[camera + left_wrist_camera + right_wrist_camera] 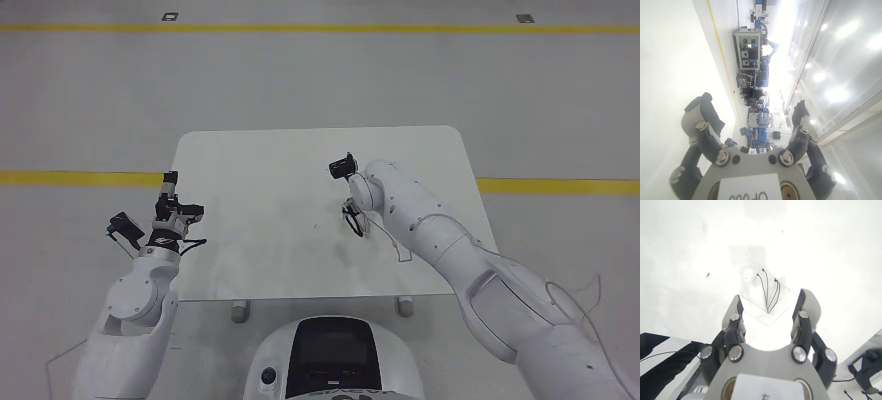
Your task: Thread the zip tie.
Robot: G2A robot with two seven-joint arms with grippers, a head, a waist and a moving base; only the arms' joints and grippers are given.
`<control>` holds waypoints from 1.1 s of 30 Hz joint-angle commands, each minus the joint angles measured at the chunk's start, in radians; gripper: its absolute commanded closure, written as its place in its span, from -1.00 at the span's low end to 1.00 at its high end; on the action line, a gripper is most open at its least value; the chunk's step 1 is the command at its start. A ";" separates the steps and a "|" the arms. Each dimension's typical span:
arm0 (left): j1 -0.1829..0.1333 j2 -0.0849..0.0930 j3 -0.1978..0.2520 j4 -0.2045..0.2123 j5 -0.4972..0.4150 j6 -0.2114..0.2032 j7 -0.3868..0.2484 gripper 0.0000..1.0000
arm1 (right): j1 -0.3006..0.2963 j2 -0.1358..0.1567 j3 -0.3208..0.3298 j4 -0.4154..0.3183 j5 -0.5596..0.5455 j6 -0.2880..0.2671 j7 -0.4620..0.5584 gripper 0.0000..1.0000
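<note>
Thin black plastic zip ties (767, 291) on white table (677, 256): light, springy, slippery (judged); pinch near head. Right end effector (770, 295) spread above; left end effector (753, 100) spread.

table (280, 190): matt, smooth | zip ties (767, 289): black plastic | sheet (755, 308): clear, glossy

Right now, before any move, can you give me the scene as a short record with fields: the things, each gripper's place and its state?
Table: white, with a clear sheet lying on it.
Zip ties: several thin black ones, fanned out on the clear sheet, tails meeting near one corner, none looped.
Right gripper: open, empty, over the zip ties.
Left gripper: open, empty, by the table's left edge, far from the ties.
Task state: threading not yet begun.
</note>
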 commanded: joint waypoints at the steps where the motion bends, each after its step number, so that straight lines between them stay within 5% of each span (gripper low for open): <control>1: 0.000 0.000 0.000 0.000 0.000 0.000 0.000 -1.00 | -0.006 0.002 0.007 -0.012 -0.001 -0.008 0.005 1.00; 8: 0.000 0.000 0.000 0.000 0.000 0.000 0.000 -1.00 | -0.024 -0.001 0.018 -0.010 -0.004 -0.032 0.020 1.00; 33: 0.000 0.000 0.000 0.000 0.000 0.000 0.000 -1.00 | 0.004 -0.083 -0.009 0.196 0.091 -0.221 0.104 1.00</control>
